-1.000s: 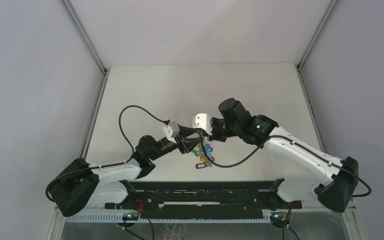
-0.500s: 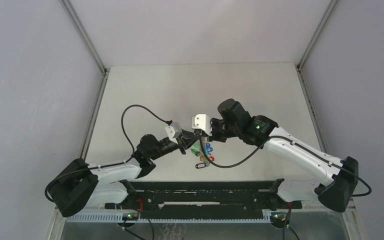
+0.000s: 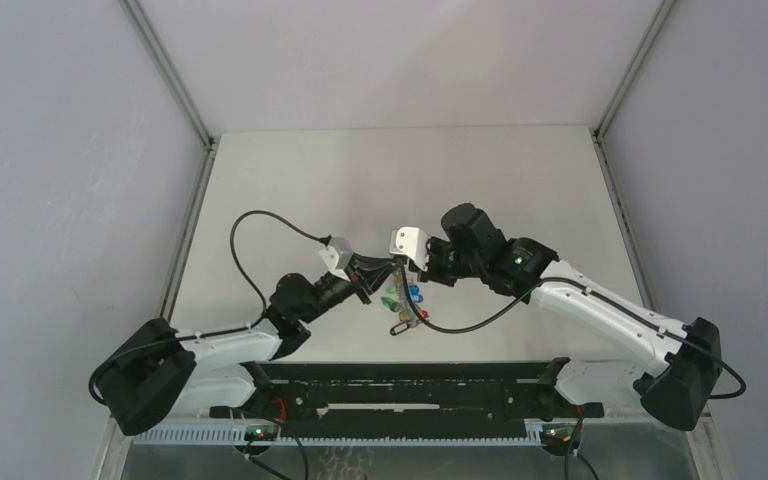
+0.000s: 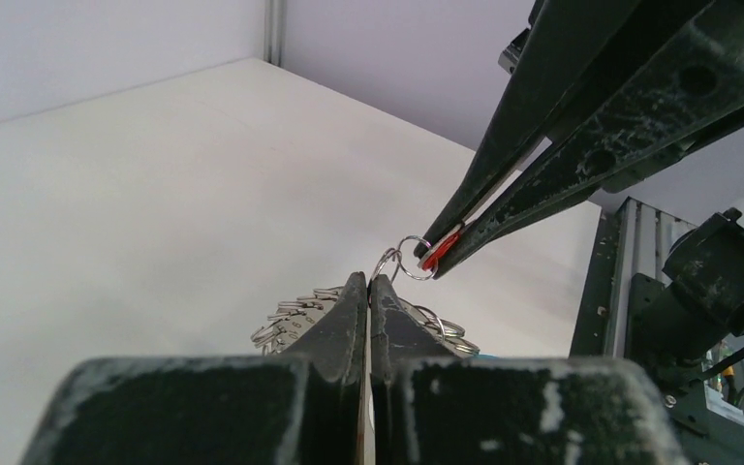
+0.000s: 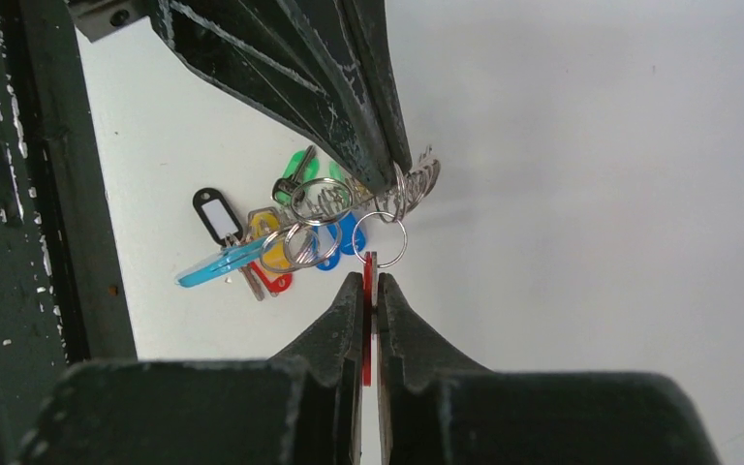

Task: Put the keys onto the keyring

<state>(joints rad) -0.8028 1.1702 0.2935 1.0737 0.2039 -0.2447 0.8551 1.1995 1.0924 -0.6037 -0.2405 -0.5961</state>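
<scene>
Our left pincer (image 4: 368, 282) pinches the keyring (image 5: 418, 183); our right pincer (image 5: 369, 278) pinches the red-tagged key (image 4: 432, 256) just beside it. We judge threading unfinished.

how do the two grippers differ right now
The left gripper is clamped on the keyring with its bunch of tagged keys; the right gripper pinches one red-tagged key. The left gripper reaches in from the left, the right gripper from the right. Both are shut, tips almost meeting.

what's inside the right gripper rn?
The red tag, edge-on, clamped in the right gripper, its small split ring poking past the tips. The key's blade cannot be seen; the gripper may cover it.
</scene>
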